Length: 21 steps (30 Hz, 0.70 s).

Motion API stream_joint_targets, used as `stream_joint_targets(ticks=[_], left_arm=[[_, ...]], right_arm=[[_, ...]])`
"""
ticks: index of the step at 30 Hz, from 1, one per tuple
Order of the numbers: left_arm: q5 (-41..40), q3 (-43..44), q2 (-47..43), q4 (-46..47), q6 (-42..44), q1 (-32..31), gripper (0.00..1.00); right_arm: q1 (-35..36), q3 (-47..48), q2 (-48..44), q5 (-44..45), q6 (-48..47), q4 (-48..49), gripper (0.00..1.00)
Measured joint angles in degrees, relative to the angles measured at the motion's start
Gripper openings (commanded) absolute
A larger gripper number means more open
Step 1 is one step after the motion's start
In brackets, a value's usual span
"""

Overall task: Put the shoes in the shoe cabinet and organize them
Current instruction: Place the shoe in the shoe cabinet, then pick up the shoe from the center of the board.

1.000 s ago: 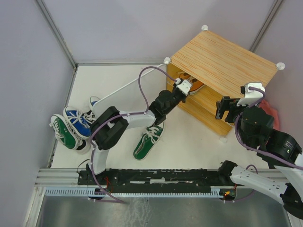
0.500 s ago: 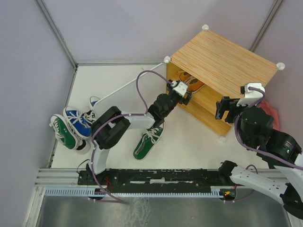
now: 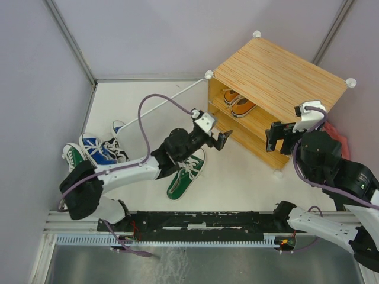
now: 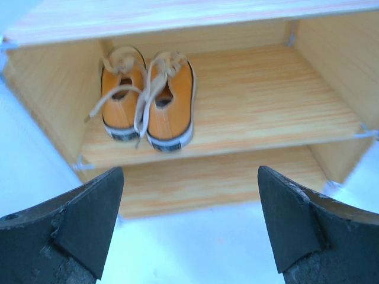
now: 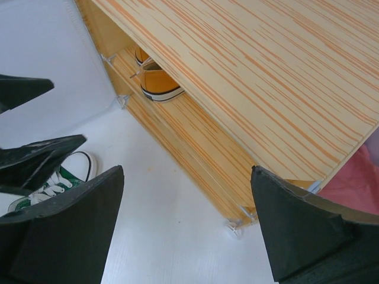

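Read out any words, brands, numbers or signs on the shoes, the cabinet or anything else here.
No text can be read in any view.
orange shoes: a dark patch on each heel, too blurred to read.
cabinet: plain striped wood, no label showing.
green shoe: too small to show any marking.

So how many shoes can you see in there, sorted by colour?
Orange sneakers: 2, both on the shoe cabinet's shelf
Green sneakers: 2
Blue sneakers: 2
Black sneakers: 1 in view; more may be hidden
Total: 7 visible
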Motion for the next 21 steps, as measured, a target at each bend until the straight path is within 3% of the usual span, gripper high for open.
stream_joint_targets(ticks=[2,5,8,13,17,21], left_arm=[[1.2,-4.3,-5.6,-1.6,-3.1,-0.2,1.00],[2.3,-11.4,-15.2,-6.9,-7.0,0.2,0.90],[3.2,-13.1,-24.3,-16.9,-8.8,0.4,0.83],[2.5,-5.6,-37.2,-36.1,-10.8,0.4,0.76],[0.6,1.3,-44.8,-43.8,-11.3,0.4,0.77],[-4.7,9.2,-47.2,-48.4,-10.5,0.4,0.90]], right_arm=[[0.0,0.7,0.3,-0.6,-0.2,-0.9,0.96],[0.0,1.4,0.4,-2.3,-0.2,-1.5,0.96],[0.0,1.9,0.8,-4.7,-0.1,-2.2,0.96],[0.0,2.5,4.5,-9.4,0.0,-2.4,0.96],[0.0,2.3,8.5,-12.7,0.1,-2.0,0.96],[0.0,1.8,9.8,-15.3,0.0,-1.6,0.96]])
